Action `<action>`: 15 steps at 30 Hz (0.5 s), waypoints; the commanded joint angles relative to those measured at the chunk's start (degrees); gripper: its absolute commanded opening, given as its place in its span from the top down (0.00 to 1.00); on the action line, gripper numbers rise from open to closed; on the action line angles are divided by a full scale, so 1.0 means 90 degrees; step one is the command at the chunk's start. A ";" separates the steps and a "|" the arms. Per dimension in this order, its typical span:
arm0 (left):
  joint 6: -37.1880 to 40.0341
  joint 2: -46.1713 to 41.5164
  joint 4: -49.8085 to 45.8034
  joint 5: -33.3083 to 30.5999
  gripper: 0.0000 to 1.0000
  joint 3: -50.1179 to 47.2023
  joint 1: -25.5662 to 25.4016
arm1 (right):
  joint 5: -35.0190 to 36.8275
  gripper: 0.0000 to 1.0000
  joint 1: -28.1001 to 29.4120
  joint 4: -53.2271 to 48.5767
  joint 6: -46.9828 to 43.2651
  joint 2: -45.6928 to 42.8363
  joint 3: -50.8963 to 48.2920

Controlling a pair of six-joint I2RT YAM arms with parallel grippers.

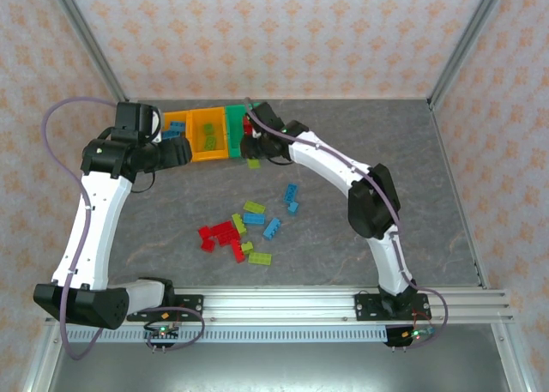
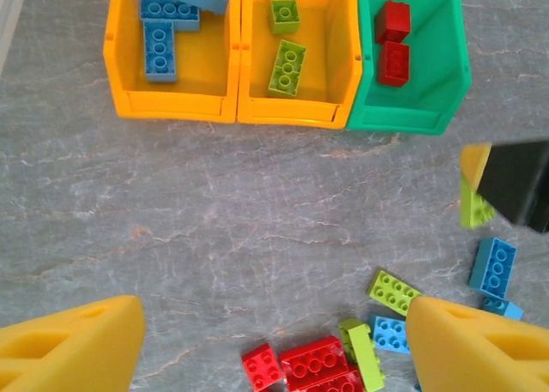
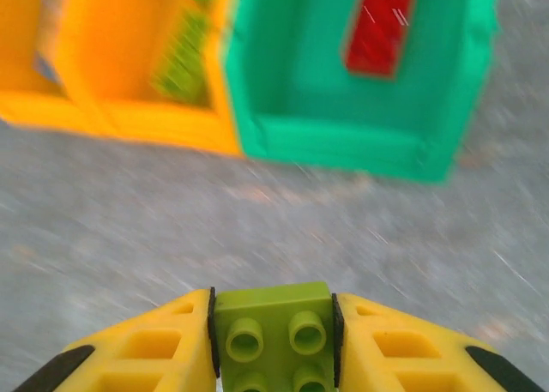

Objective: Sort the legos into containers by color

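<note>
Lime lego (image 3: 273, 325) in outstretched right gripper (image 3: 273, 351)

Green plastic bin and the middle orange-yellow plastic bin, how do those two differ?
Colour aside, the green plastic bin holds two red studded bricks, while the middle orange-yellow plastic bin holds two lime green studded bricks. The green bin ends the row; the middle one sits between it and the left orange-yellow bin. Both are open-topped, rectangular and side by side.
</note>
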 commanded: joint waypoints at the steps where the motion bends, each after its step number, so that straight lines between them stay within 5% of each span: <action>1: -0.0455 -0.0158 0.0209 0.0133 0.20 -0.0155 -0.0026 | -0.0054 0.65 0.0031 0.1060 0.0785 0.0558 0.0977; 9: -0.1238 -0.0497 0.0375 0.0382 0.19 -0.0789 -0.0069 | 0.0340 0.66 0.0021 0.1457 0.0919 0.3196 0.4378; 15: -0.1131 -0.0567 0.0178 0.0456 0.19 -0.0815 -0.0078 | 0.0191 0.65 0.0079 0.3496 0.0590 0.3983 0.4685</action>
